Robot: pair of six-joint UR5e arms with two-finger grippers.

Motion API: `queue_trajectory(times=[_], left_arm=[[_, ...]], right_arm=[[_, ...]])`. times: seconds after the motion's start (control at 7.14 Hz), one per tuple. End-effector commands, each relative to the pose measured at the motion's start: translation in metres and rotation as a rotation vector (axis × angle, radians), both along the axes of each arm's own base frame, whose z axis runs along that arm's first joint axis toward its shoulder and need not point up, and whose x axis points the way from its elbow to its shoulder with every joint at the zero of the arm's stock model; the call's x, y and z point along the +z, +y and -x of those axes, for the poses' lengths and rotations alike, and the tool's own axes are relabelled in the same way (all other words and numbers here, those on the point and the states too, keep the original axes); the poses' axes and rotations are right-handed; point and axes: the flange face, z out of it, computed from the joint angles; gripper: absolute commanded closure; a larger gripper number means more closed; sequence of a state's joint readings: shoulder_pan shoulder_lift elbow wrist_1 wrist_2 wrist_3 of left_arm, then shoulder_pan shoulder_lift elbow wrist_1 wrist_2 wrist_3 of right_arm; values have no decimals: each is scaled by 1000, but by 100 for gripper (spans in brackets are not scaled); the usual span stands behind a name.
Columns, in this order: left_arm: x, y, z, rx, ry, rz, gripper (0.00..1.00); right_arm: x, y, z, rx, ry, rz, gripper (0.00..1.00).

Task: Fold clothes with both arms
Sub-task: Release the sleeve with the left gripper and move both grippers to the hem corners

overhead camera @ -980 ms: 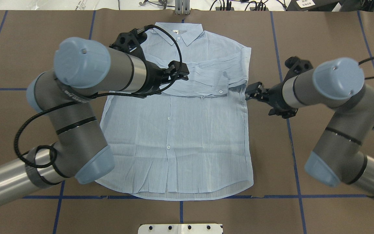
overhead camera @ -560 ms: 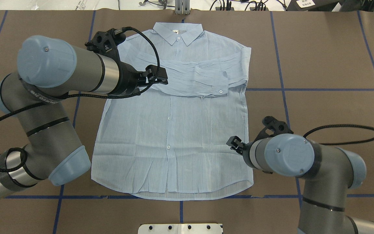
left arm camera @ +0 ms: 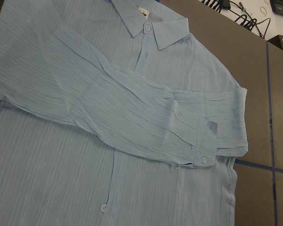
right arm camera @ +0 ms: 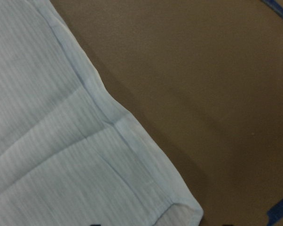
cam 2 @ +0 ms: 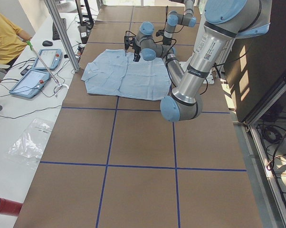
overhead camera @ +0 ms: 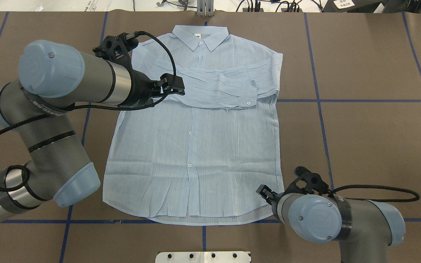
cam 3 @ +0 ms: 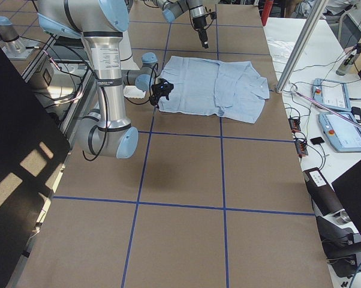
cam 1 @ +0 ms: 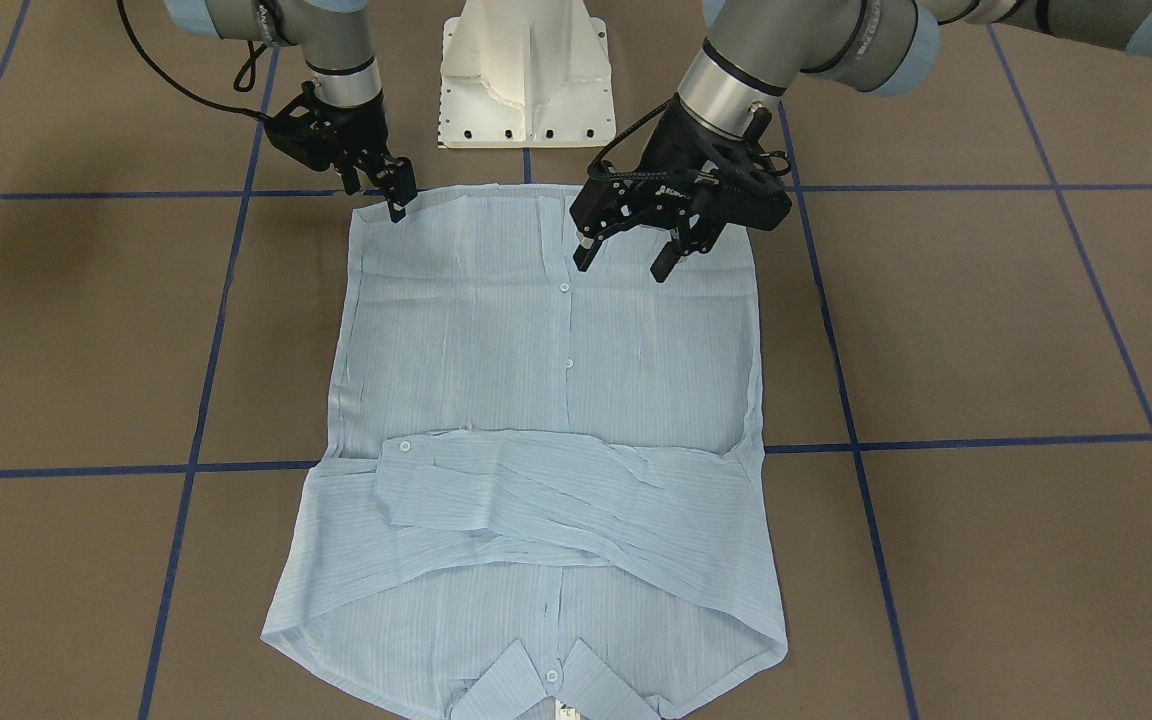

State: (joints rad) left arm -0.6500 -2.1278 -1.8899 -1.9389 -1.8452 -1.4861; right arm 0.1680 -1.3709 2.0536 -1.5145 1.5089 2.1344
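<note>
The light blue shirt (overhead camera: 196, 146) lies flat on the brown desk (overhead camera: 360, 54), sleeves crossed over its chest; its collar label (overhead camera: 197, 35) is too small to read. The left tool (cam 1: 622, 266) hovers wide open and empty above it. The right tool (cam 1: 383, 200), fingers apart, holds nothing at a hem corner.

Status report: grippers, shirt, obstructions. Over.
Left gripper open, above the shirt. Right gripper open at the hem corner. Shirt flat, sleeves folded across chest. No obstruction seen.

Lighting: bright, even, overhead. Soft shadows are cast beside the shirt (overhead camera: 196, 146). Right wrist view is slightly blurred.
</note>
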Motion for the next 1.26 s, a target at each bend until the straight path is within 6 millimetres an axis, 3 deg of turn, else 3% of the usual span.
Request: queue_trajectory(times=[0.0,0.14,0.28,0.42,0.7,0.84,1.12], left_arm=[[0,1,-2,0,1,4,3],[1,0,-1,-3,0,5,3],[1,0,-1,-3,0,5,3],[1,0,-1,-3,0,5,3],[2,0,-2,-6,0,9,3],[3,0,-2,-6,-2,12,3],[5,-1,-2,-16,0,38,3]], right_arm=[[18,4,3,-5,38,4,14],[18,4,4,-9,38,4,17],[20,5,4,-8,42,6,27],[20,4,3,-6,44,6,44],[14,4,5,-7,55,9,100],[15,4,5,-8,57,8,100],[-14,-4,-13,10,-5,0,100]])
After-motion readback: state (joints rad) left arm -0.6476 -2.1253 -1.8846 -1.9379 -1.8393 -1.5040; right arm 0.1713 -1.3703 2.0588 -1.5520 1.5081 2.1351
